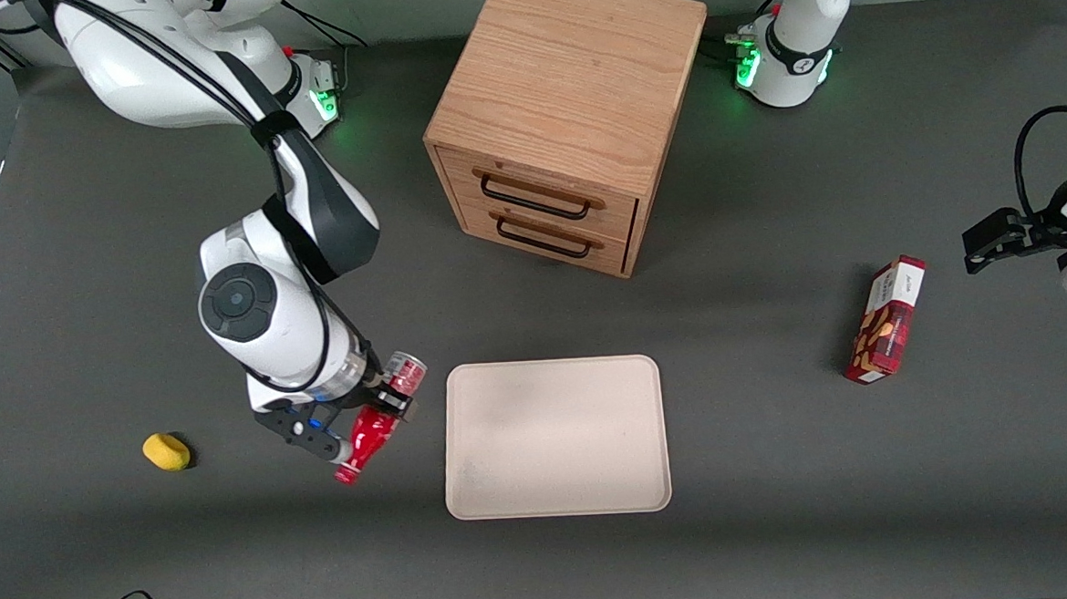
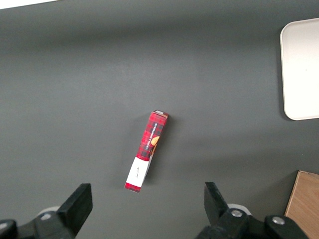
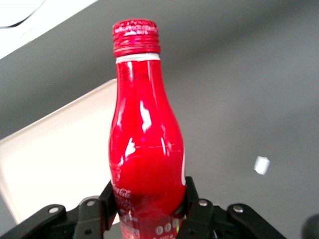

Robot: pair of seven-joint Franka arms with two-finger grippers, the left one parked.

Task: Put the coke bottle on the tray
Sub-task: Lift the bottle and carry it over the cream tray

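Coke bottle [image 1: 378, 427] sits clamped between the gripper [image 1: 371, 418] fingers, lying tilted, lifted above the table [image 1: 780, 469] just beside the tray [image 1: 555, 437], cap nearer the front camera.

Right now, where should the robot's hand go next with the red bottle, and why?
Probably sideways toward the tray, carrying the coke bottle over it before lowering. The gripper is shut on the bottle's body and holds it beside the tray's edge, over bare table and not yet above the tray. The tray's surface looks free to take it.
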